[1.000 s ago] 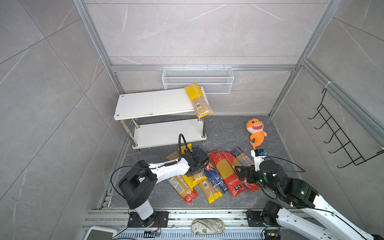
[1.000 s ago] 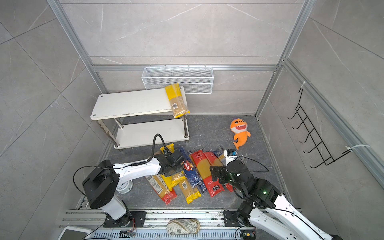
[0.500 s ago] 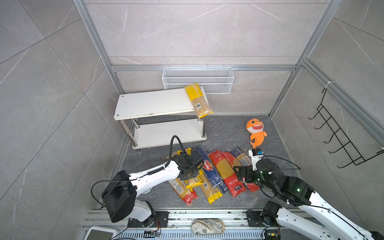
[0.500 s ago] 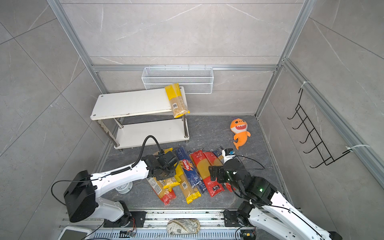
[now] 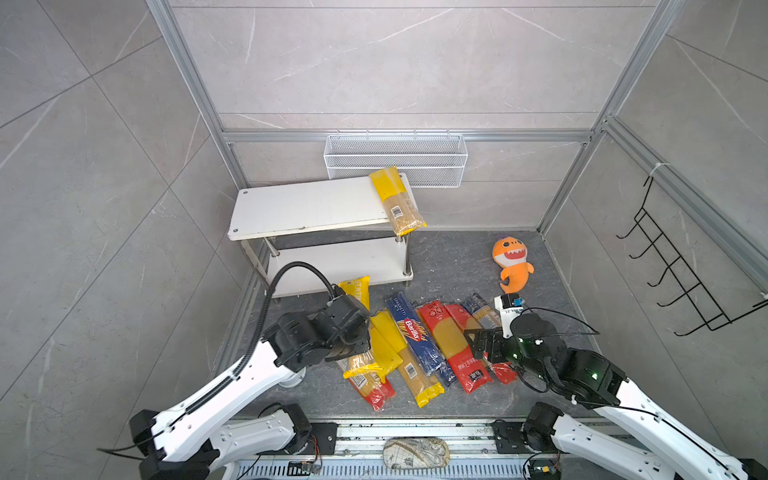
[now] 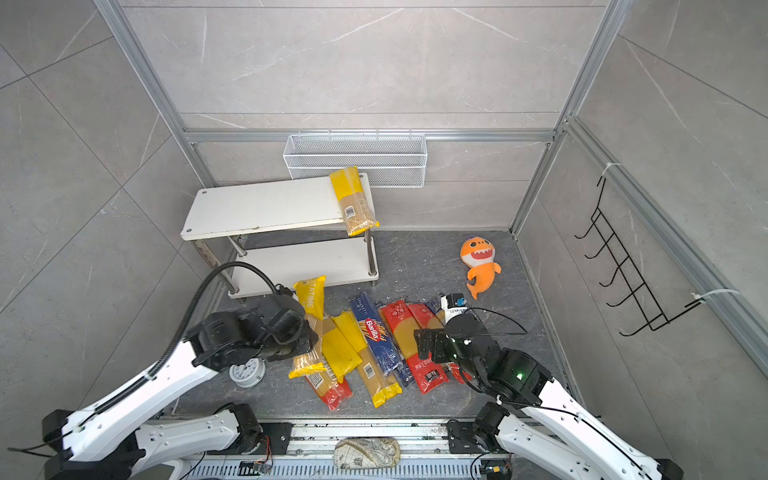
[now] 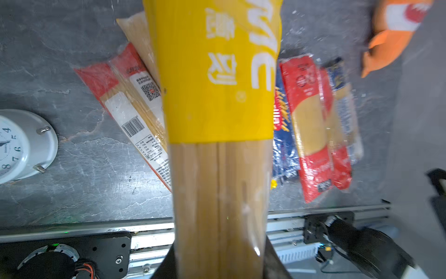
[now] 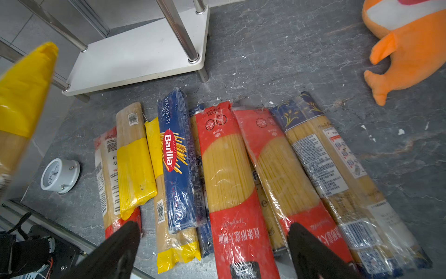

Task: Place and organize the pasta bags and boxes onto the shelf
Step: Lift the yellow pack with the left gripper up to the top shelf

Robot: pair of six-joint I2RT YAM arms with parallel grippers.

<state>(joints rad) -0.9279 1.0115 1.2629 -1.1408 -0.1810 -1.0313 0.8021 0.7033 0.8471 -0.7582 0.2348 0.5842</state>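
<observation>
Where the back wall meets the floor, your two-tier white shelf (image 5: 307, 208) stands on shiny metal legs. A white wire basket (image 5: 395, 160) is fixed to the wall just behind and above it.

In front of the shelf you have the row of pasta packs (image 5: 432, 353) lying side by side on the dark floor, some overlapping. The dark-blue Barilla pack (image 8: 176, 157) sits near the middle. Red-ended bags (image 8: 229, 169) lie to its right, and yellow-ended and red-ended ones to its left.

One shelved spaghetti bag (image 5: 397, 203), yellow at its far end, lies across the right end of the top board. Its clear end hangs past the front edge.

Your left gripper (image 7: 220, 270) is clamped on the clear middle of the gripped spaghetti bag (image 6: 311, 299). That bag is held tilted above the left end of the row, with its printed yellow end toward the shelf and its other end over the packs below.

Your right gripper (image 8: 212, 251) hangs over the red-ended bags at the right of the row. Its fingers (image 8: 115, 248) are spread wide, and they do not touch the plastic.

An orange plush shark (image 5: 511, 262) lies on the floor near the right wall, apart from the row. A small white clock (image 6: 247, 370) lies on the floor under your left arm, just beside the row's left end.
</observation>
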